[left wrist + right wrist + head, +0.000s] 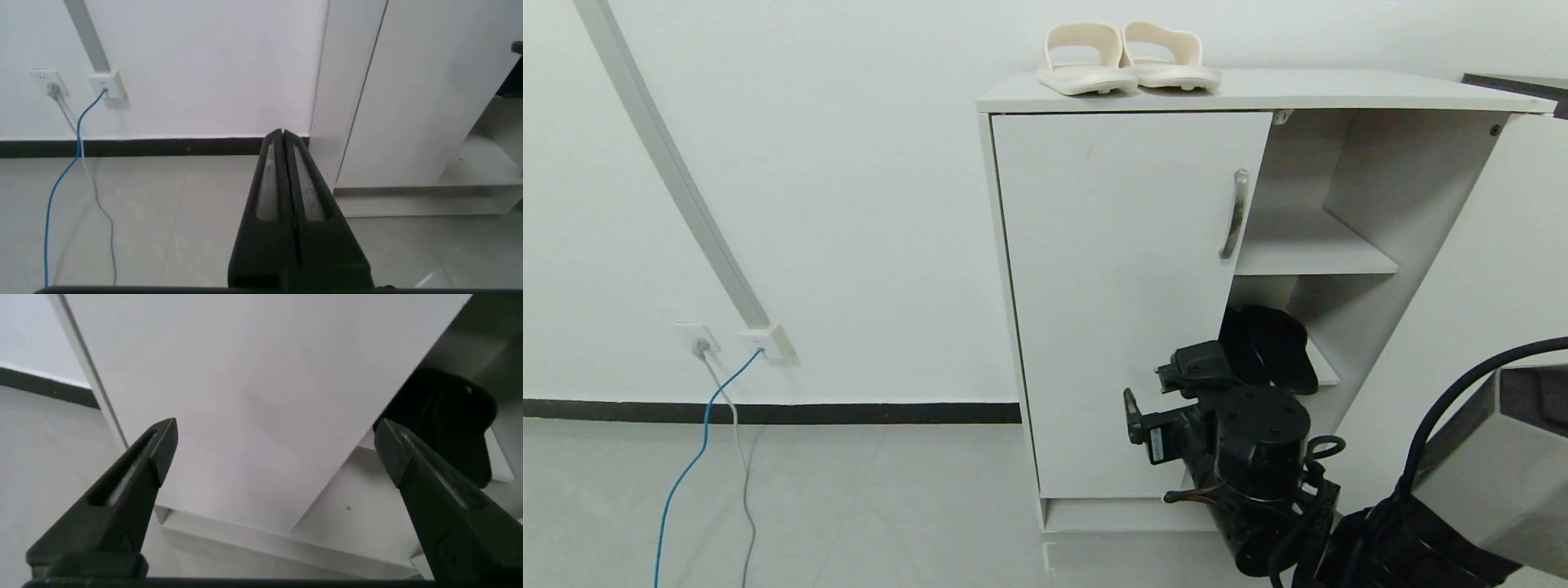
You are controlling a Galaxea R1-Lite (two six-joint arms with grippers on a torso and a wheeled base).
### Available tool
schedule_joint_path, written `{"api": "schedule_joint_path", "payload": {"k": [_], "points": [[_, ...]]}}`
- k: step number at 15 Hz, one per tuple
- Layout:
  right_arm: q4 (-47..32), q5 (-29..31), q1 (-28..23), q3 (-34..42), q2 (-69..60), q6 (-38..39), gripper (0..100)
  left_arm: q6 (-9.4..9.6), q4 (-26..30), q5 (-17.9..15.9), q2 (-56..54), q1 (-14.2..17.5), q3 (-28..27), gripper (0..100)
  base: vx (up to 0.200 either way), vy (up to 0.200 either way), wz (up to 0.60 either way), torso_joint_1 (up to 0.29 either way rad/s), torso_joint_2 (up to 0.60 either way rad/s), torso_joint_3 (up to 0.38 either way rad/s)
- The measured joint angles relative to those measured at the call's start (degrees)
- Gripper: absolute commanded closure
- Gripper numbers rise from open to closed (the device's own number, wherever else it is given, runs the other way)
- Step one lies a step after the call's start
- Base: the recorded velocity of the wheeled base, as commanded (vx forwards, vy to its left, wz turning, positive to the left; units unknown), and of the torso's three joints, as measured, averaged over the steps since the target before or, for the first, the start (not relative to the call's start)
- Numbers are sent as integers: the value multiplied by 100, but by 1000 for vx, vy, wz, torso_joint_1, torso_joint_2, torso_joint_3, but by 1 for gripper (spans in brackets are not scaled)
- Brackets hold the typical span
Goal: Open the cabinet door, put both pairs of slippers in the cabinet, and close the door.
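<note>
Our right pincer (275, 429) gapes wide and empty low in the frame, just before the black slippers (1270, 347) lying on the lower shelf (1327, 374) of the cabinet (1339, 90), beside the open door (1470, 310) at right. The cream slippers (1127, 59) sit on the cabinet top, upper centre, while our left pincer (282, 143) is pressed closed on nothing above the floor (163, 220).
</note>
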State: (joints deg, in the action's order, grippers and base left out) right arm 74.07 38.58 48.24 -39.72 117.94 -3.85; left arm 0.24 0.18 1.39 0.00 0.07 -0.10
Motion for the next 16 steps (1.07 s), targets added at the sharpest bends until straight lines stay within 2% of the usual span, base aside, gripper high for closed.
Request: {"api": "schedule_joint_path", "payload": {"k": [11,14,16], "points": [[29,0,63,63,-22,-68,0,2,0,-2,0,0,0,100,0,0,0,0,0,0],[51,1,71,67,-26,-71,0,2,4,0,0,0,0,100,0,0,0,4,-142,-251],[27,6,52,67,-15,-71,0,2,2,2,0,0,2,100,0,0,0,36,-469,-371]]}}
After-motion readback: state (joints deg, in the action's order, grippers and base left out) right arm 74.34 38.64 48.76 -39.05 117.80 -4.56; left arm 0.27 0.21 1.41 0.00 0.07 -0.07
